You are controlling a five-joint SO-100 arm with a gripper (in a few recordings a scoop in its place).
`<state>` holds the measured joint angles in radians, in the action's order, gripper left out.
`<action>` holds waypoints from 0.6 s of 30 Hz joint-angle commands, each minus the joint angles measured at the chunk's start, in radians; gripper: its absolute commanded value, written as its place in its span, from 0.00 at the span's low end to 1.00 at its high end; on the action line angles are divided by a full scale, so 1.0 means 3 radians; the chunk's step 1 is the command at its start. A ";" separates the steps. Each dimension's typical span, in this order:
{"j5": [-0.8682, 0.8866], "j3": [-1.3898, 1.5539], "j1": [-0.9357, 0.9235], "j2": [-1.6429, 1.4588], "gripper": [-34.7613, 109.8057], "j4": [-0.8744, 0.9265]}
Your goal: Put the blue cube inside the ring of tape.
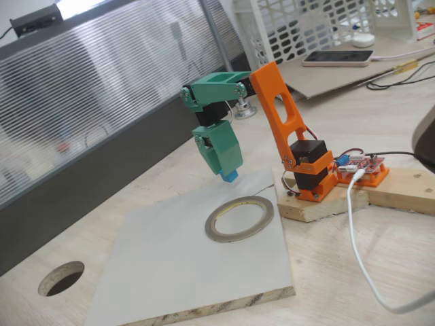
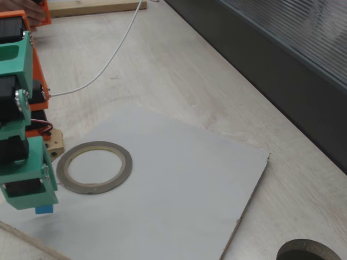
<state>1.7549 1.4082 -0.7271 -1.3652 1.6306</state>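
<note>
Fixed view w/ the arm at centre, left to right: round dark hole (image 1: 61, 278) cut thru the wood tabletop (image 1: 353, 272) at lower left, nothing visible inside it. Next, a flat grey-white board (image 1: 170, 265) lying on the table, raw wood edge showing along its front. On the board, toward its right side, the ring of tape (image 1: 239, 218): flat, thin, grey-brown, yellowish inner rim, wide round opening. Only bare board shows inside the opening.

Above the board, the gripper (image 1: 228, 173) points down, green fingers clamped on the blue cube (image 1: 230, 176). Cube is off the board, held in the air, up and just left of the ring in this view, not over the opening as far as can be told. It's tiny, bright sky blue, plain faces, only its lower part sticking out below the fingertips; far smaller than the ring's opening.

Right of that: orange arm link going down to a wood base block (image 1: 319, 204), small red circuit board (image 1: 360, 166) beside it, white cable (image 1: 360, 251) trailing across the table. Far back right: white lattice basket (image 1: 306, 27), contents too unclear to tell, and a phone (image 1: 338, 58) lying flat on cardboard.

Other fixed view, left to right: gripper (image 2: 42, 205) at the left edge w/ cube (image 2: 44, 208) peeking out under the green fingers, low over the board (image 2: 179, 189). Ring (image 2: 94, 167) just right of and beyond it, apart from the cube, opening bare. Hole (image 2: 309, 252) at bottom right corner.
</note>
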 commanded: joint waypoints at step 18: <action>0.0031 -0.0041 0.1069 -0.0701 0.26 0.0051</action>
<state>1.7579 1.4082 -0.4771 -1.5110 1.6383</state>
